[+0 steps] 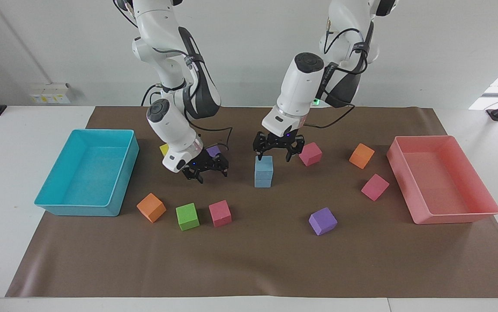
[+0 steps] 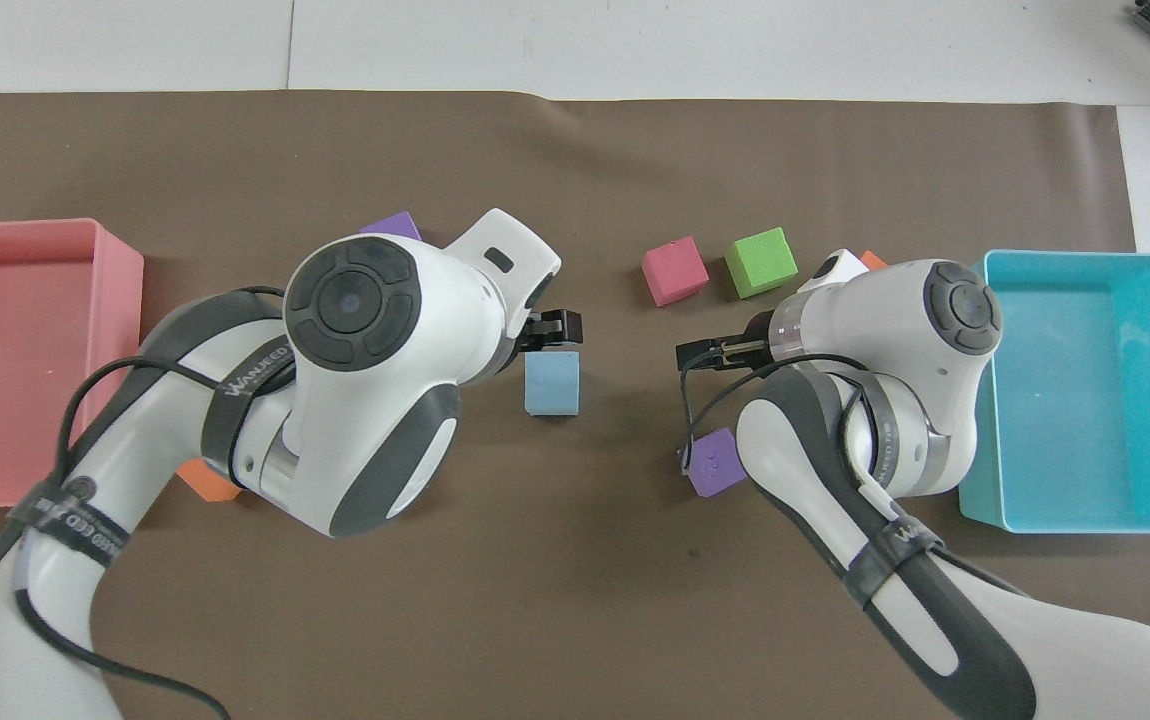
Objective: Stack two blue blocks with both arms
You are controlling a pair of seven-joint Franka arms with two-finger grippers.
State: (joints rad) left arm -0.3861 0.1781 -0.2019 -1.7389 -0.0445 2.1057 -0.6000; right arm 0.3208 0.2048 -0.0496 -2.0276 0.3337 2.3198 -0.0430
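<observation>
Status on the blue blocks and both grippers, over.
Blue blocks stacked, standing free. Left gripper open just above the stack, right gripper open beside it, both empty. Nothing in the way.

1. We see bare mat all around the stacked blue blocks.
2. The open left gripper hangs just above them.
3. The open right gripper hangs clear beside them.

Yellow cube mostly hidden by right arm, lower blue block unseen overhead
</observation>
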